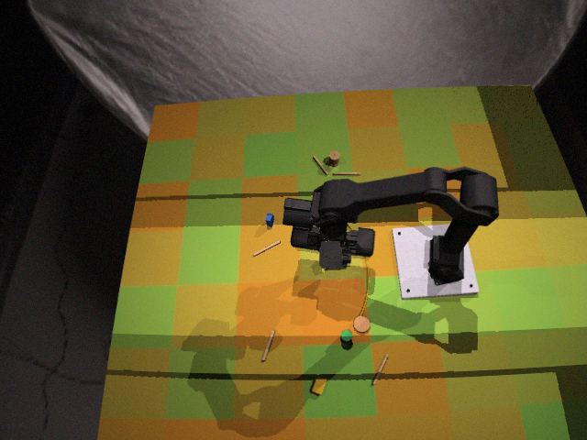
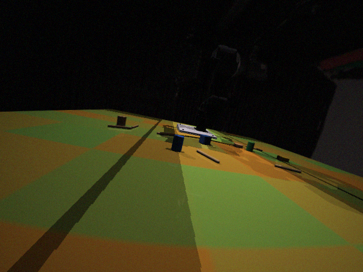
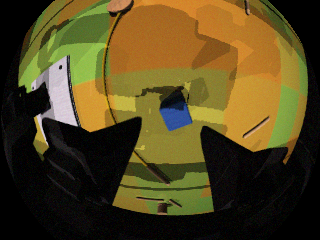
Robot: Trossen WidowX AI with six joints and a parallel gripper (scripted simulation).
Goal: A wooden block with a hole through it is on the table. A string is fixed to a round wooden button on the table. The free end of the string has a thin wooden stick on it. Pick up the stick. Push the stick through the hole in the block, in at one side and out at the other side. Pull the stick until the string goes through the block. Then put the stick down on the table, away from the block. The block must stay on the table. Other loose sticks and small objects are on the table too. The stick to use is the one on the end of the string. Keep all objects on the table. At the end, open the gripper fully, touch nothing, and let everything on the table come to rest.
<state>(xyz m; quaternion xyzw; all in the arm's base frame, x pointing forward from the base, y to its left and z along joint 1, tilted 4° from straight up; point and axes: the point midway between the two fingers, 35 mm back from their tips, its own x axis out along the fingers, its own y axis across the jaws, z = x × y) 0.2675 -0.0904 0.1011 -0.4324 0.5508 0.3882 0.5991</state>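
My gripper [image 1: 334, 258] [image 3: 172, 126] points down at the table, its fingers partly apart with nothing held. In the wrist view a blue block [image 3: 176, 118] [image 2: 205, 139] sits on the table below, between the fingertips; the gripper hides it in the top view. The round wooden button [image 1: 360, 324] [image 3: 120, 4] lies nearer the front. Its thin string [image 1: 366, 289] [image 3: 107, 60] curves from the button toward the arm. A thin dark stick [image 3: 155, 171] lies at the string's end by the left finger. The arm hides it in the top view.
A small blue cylinder [image 1: 270, 219] [image 2: 177, 143] and a loose stick [image 1: 266, 247] [image 2: 207, 156] lie to the left. A brown cylinder [image 1: 334, 158] with two sticks stands behind. A green cylinder [image 1: 346, 336], an orange block [image 1: 318, 386] and two sticks [image 1: 268, 345] [image 1: 380, 369] lie in front. The base plate [image 1: 412, 265] is at the right.
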